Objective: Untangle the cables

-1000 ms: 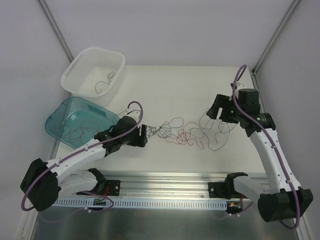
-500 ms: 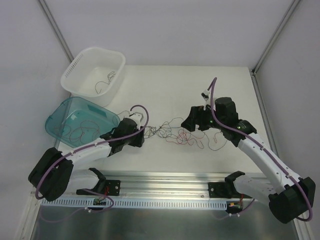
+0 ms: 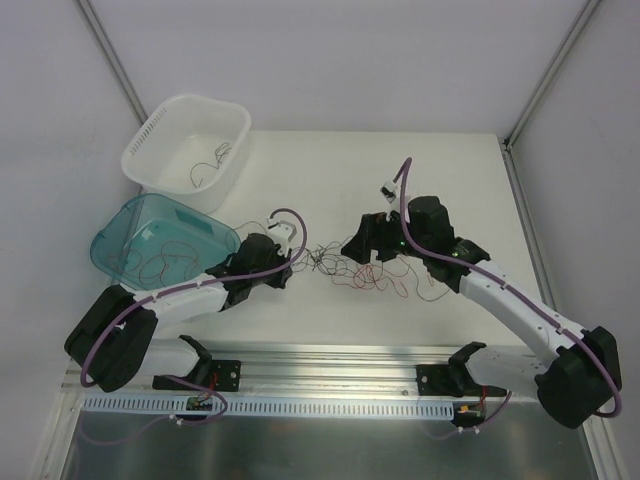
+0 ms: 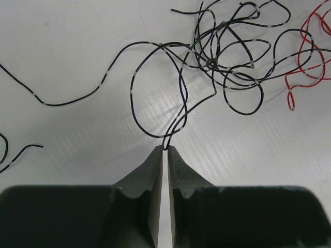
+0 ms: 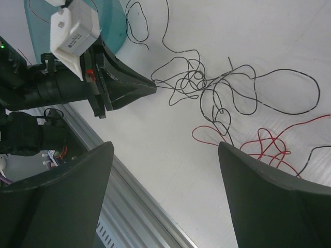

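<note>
The cables lie mid-table as a loose tangle of thin black strands (image 3: 328, 262) with red strands (image 3: 378, 280) to its right. My left gripper (image 3: 291, 263) sits at the tangle's left edge. Its jaws are shut, pinching a bend of a black cable (image 4: 178, 111) at the very tips (image 4: 165, 149); the knot of black loops (image 4: 227, 57) lies just beyond, with a red strand (image 4: 305, 72) at the right. My right gripper (image 3: 358, 249) hovers over the tangle's right side, open wide (image 5: 165, 144) with nothing between its fingers. Black loops (image 5: 201, 82) and red strands (image 5: 269, 147) lie ahead of it.
A white basket (image 3: 150, 135) at the back left holds a few wires. A teal bin (image 3: 120, 232) beside the left arm holds several red and dark wires. An aluminium rail (image 3: 330, 360) runs along the near table edge. Loose strand ends trail right of the tangle (image 3: 435, 290).
My left gripper has moved slightly right and closed on a black strand. My right arm has swung left from the table's right side to above the tangle, still open.
</note>
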### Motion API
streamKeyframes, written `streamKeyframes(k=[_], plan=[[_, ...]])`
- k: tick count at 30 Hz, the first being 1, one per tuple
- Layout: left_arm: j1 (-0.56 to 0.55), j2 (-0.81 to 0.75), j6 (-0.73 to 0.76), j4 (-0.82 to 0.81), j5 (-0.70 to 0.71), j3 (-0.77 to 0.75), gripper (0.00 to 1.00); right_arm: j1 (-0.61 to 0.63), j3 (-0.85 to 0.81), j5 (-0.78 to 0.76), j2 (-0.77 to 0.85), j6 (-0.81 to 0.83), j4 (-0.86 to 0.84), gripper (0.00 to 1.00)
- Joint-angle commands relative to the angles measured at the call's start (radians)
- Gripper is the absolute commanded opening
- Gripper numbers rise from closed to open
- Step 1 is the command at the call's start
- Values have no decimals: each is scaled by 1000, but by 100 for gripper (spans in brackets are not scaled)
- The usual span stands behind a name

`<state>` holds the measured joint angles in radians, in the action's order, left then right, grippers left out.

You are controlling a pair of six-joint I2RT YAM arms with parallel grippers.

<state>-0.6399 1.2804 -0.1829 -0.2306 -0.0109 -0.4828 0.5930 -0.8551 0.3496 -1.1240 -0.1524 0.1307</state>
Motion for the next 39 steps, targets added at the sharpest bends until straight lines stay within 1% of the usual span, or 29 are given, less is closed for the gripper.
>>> streamKeyframes(k=[1,2,3,7,12,14,18,21,22,24,25,26,27,29,30,31,32,33,34,36,37,38,39], plan=[[5,-18,36,-133,-31,16,8,21,24,15,-25,-50,-127,86],[5,-16,36,-145,-35,19,6,25,25,14,-31,-62,-126,86],[5,-13,40,-174,-52,26,0,30,33,14,-49,-70,-147,86],[2,-22,39,-214,-113,32,0,48,45,22,-97,-114,-201,86],[-46,-78,34,-205,-133,42,0,85,31,-50,-154,-170,-204,85],[-67,-113,23,-181,-133,43,0,97,21,-95,-187,-193,-200,82],[-98,-162,11,-135,-123,36,0,128,8,-110,-261,-220,-229,74],[-106,-185,10,-99,-115,26,0,149,-9,-136,-316,-225,-240,65],[-107,-193,8,-95,-116,24,0,152,-7,-141,-330,-230,-247,58],[-112,-211,5,-76,-116,20,0,152,4,-155,-355,-242,-261,52],[-112,-216,3,-69,-115,16,0,151,10,-182,-358,-240,-263,41],[-112,-233,-7,-53,-100,15,0,149,16,-193,-353,-234,-263,35],[-112,-242,-15,-26,-81,13,0,151,22,-207,-349,-227,-240,24],[-112,-278,-39,3,-17,16,0,140,27,-264,-330,-193,-201,12],[-112,-294,-50,40,5,18,0,131,39,-282,-300,-184,-162,2],[-110,-308,-61,63,40,15,0,120,45,-317,-280,-174,-143,1],[-107,-335,-81,85,64,10,0,84,53,-333,-261,-159,-91,0],[-104,-349,-93,115,118,6,0,59,60,-342,-220,-151,-62,1],[-93,-372,-119,167,143,-8,0,6,68,-389,-200,-141,2,1],[-83,-394,-144,224,210,-23,0,-59,77,-426,-128,-130,67,1],[-75,-404,-161,288,232,-42,0,-96,82,-434,-102,-125,101,1],[-70,-420,-185,313,250,-52,0,-181,80,-437,-71,-122,133,1],[-60,-426,-197,339,294,-63,0,-229,82,-428,-42,-109,189,1]])
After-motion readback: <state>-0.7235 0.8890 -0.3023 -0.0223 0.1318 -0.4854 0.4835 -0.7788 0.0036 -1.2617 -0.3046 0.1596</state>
